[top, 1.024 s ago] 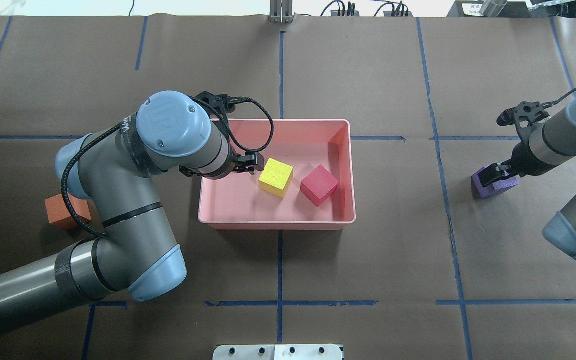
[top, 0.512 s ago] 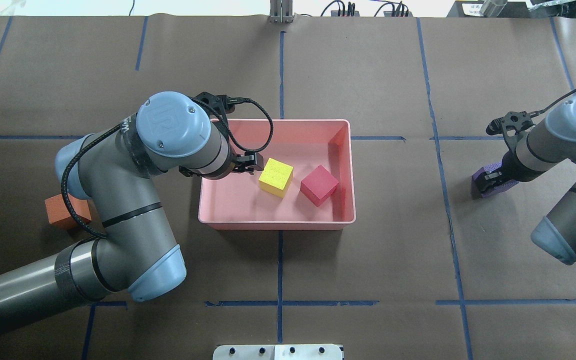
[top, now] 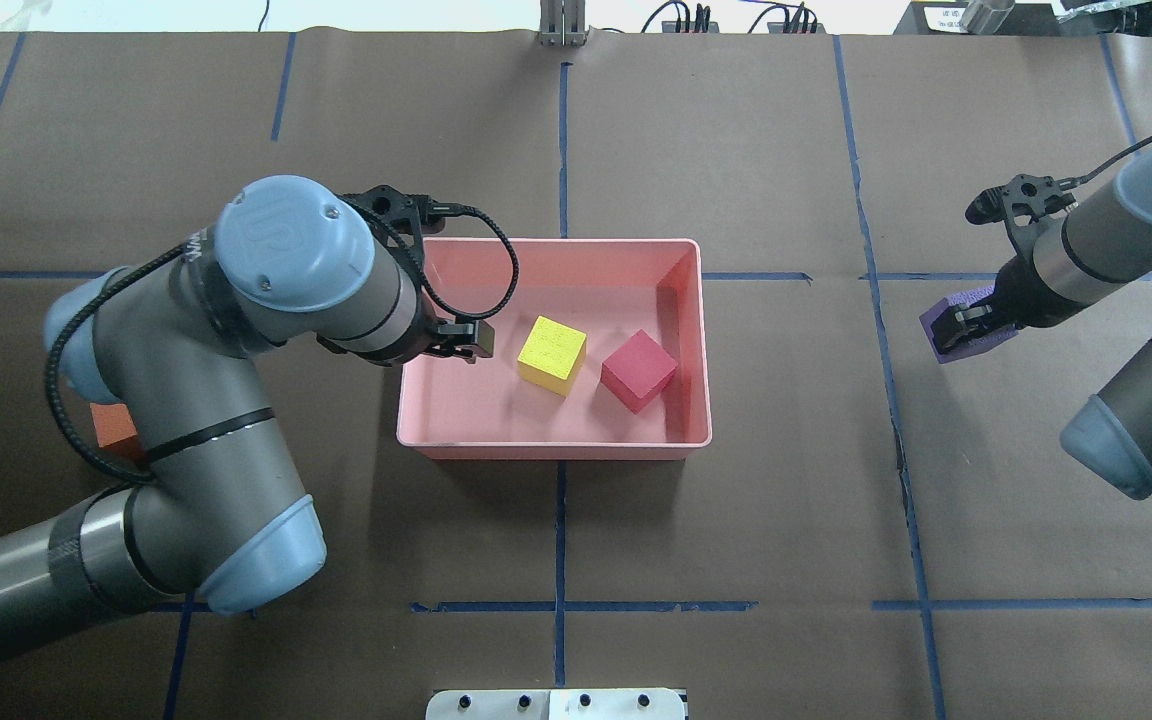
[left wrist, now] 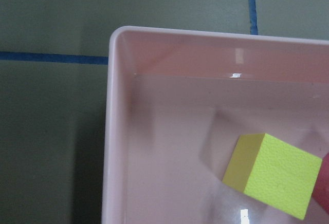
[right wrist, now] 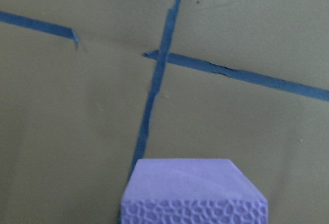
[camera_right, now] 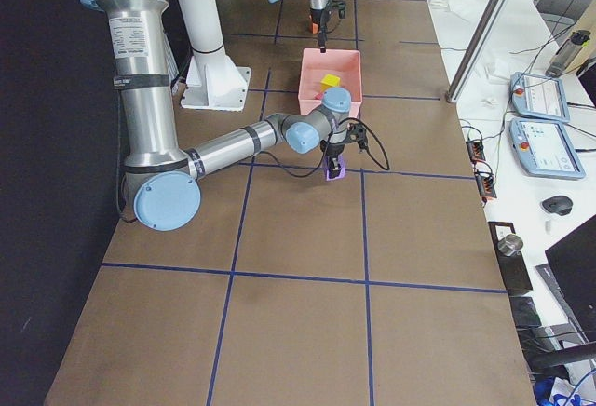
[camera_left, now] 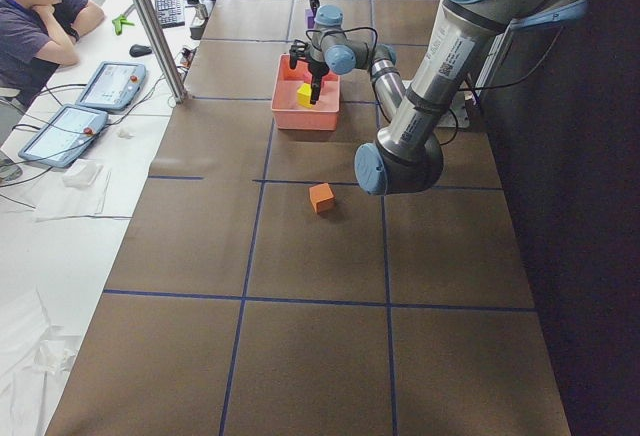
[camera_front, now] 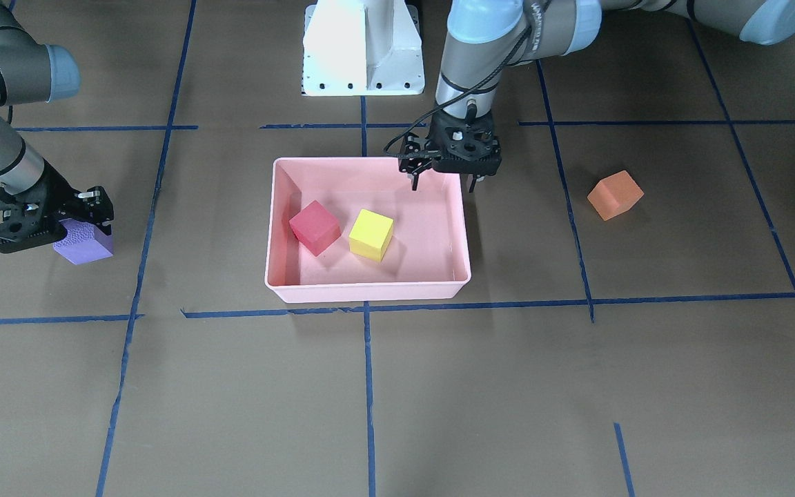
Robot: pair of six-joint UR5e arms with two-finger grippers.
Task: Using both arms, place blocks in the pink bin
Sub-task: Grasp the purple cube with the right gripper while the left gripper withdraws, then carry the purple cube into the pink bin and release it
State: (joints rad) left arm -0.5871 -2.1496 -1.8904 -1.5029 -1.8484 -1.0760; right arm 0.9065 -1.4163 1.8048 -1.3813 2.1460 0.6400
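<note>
The pink bin (top: pixel 556 450) sits mid-table and holds the yellow block (top: pixel 552 353) and the red block (top: pixel 638 370). My left gripper (top: pixel 461 340) is open and empty, hanging above the bin's left wall beside the yellow block; in the front-facing view (camera_front: pixel 442 181) its fingers stand apart. My right gripper (top: pixel 961 325) is shut on the purple block (top: pixel 971 335), held slightly above the table to the right of the bin. The orange block (camera_front: pixel 615 195) lies on the table outside the bin, partly hidden under my left arm in the overhead view (top: pixel 114 425).
The white pedestal base (camera_front: pixel 363 48) stands behind the bin. Blue tape lines cross the brown table cover. An operator (camera_left: pixel 40 16) sits at a side desk with tablets (camera_left: pixel 105 84), beyond the table's edge.
My left arm has drawn back leftward, away from the yellow block toward the bin's left wall. My right gripper has carried the purple block up and a little toward the bin.
</note>
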